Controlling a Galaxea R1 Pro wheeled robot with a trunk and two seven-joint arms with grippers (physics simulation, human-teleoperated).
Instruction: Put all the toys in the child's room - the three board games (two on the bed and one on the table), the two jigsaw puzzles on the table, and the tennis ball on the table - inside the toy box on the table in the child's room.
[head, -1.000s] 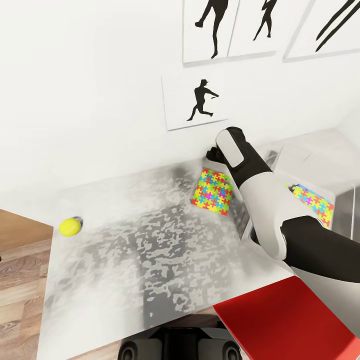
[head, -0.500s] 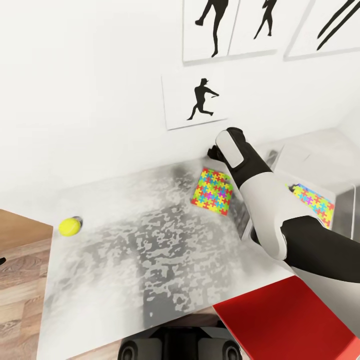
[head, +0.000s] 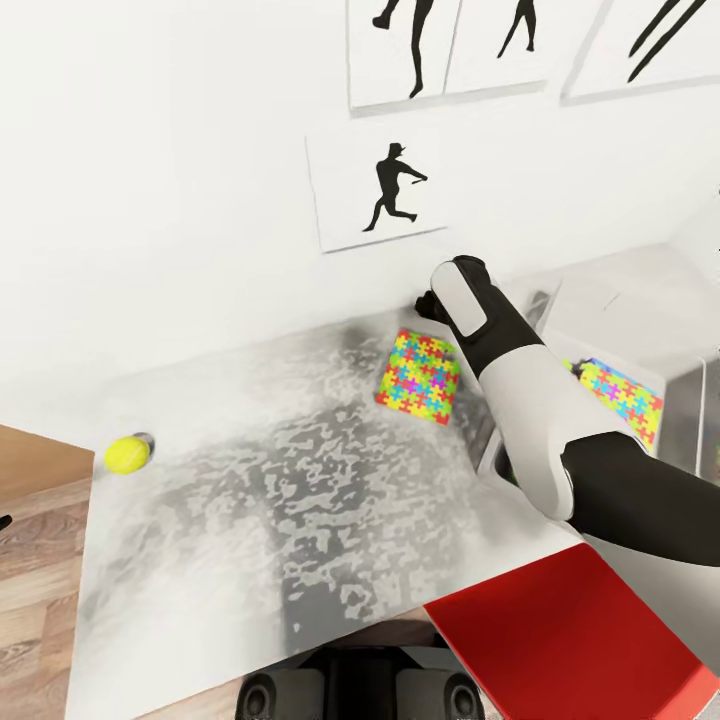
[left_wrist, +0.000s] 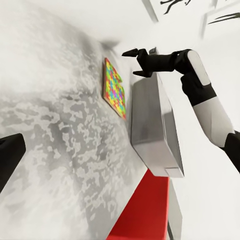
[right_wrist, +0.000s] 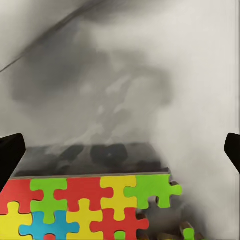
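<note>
We see thin flat multicoloured jigsaw puzzle square (head: 420, 377) lying on mottled grey-white tabletop (head: 260, 520), beside light grey toy box (left_wrist: 152, 135). Right pincer (left_wrist: 142, 61) spread open above; left pincer state unclear. Small yellow-green tennis ball (head: 126, 454) at far tabletop edge. White wall, black silhouette posters (head: 378, 192).

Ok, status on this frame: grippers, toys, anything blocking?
Right gripper open, empty, above multicoloured jigsaw square. Small yellow-green ball at the table's far-left edge. Second jigsaw in the grey tray. Nothing blocking.

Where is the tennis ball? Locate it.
In the head view, the tennis ball sits at the table's far-left edge, well apart from the jigsaw puzzle.
</note>
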